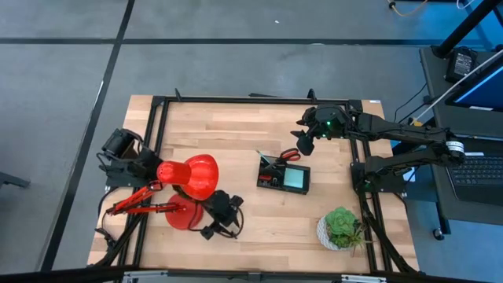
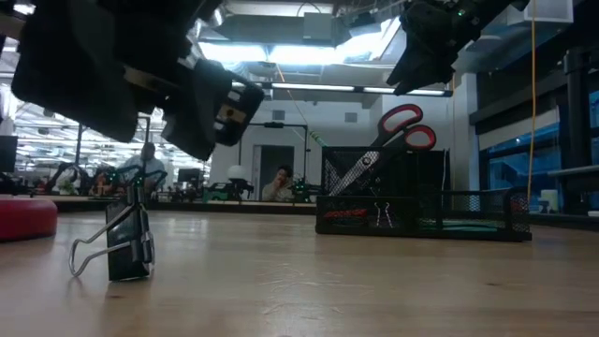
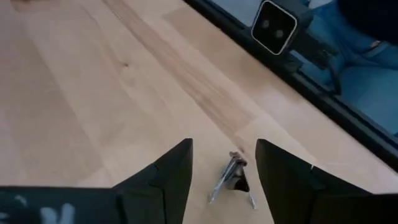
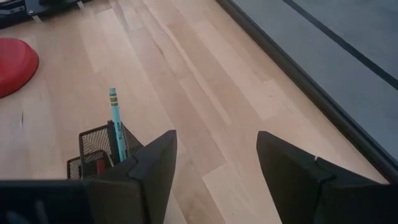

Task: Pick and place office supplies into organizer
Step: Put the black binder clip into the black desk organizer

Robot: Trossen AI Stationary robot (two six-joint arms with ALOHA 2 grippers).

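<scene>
A black binder clip (image 2: 126, 245) with silver wire handles stands on the wooden table near its near edge. My left gripper (image 3: 224, 146) hangs open above it, with the clip (image 3: 231, 180) showing between and below the fingers, untouched. The black mesh organizer (image 1: 283, 174) sits mid-table and holds red-handled scissors (image 2: 404, 126), a pale teal pen (image 4: 115, 121) and a light-blue sticky-note pad (image 1: 296, 179). The scissors lean handles-up out of the taller cup. My right gripper (image 4: 216, 135) is open, raised above the organizer's far side (image 1: 304, 144).
A big red desk lamp (image 1: 189, 177) stands on the table's left part, close to my left arm (image 1: 218, 212). A green potted plant (image 1: 339, 226) sits near the right near corner. A black frame (image 1: 236, 99) borders the table. Bare wood lies between clip and organizer.
</scene>
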